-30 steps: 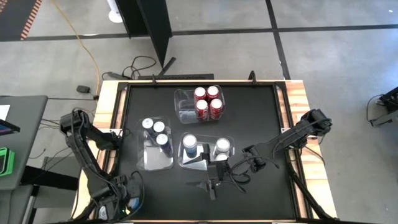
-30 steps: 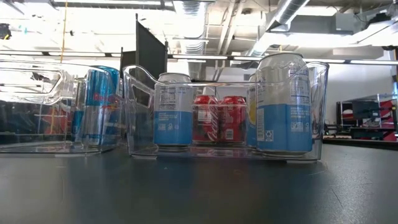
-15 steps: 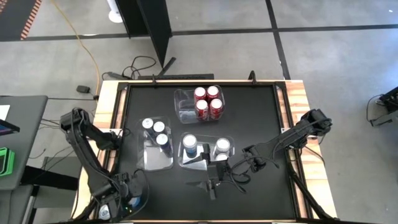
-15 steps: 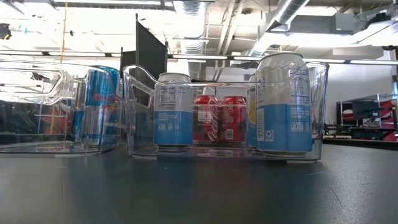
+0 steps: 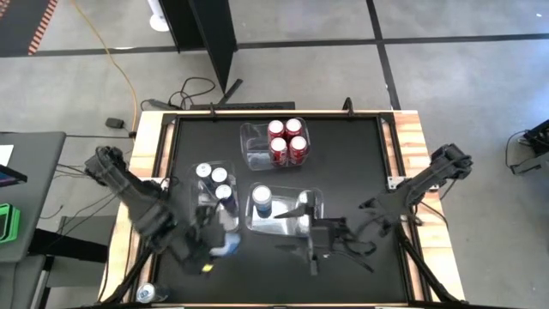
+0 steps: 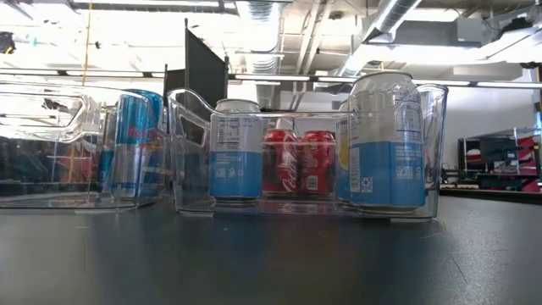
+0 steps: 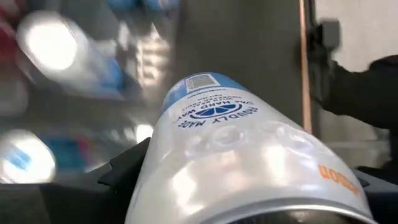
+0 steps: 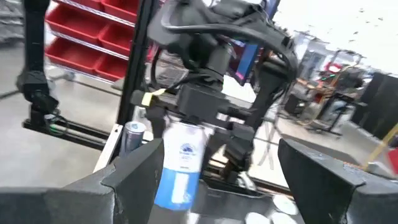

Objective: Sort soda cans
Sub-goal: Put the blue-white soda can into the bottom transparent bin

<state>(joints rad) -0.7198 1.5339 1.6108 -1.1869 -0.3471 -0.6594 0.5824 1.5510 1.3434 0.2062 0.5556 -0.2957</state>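
My left gripper (image 5: 213, 246) is shut on a light blue and silver soda can (image 7: 236, 143), held in the air over the near end of the left bin (image 5: 199, 215). That bin holds three dark blue cans (image 5: 219, 177). The middle bin (image 5: 283, 225) has three light blue cans (image 6: 235, 148) standing on its floor. Several red cans (image 5: 285, 140) stand in the far bin. My right gripper (image 8: 227, 180) hangs open just near of the middle bin, with nothing between its fingers, facing the left arm. My left gripper pinches the can's round side wall (image 7: 155, 180) between its two fingers, one on each side. The fingers come slanting down from above and run along the can. The can hangs below the gripper (image 8: 180, 165), about upright and lifted clear of table and bins.
One more can (image 5: 146, 293) stands past the table's near left corner, also seen in the right wrist view (image 8: 133, 138). Bare black table top (image 5: 352, 163) lies to the right of the bins and along the near edge.
My left gripper has risen from the near left corner and swung toward the table's middle, carrying the light blue can up and clear. It has rolled its wrist on the way. My right gripper has shifted a little toward the table's right edge.
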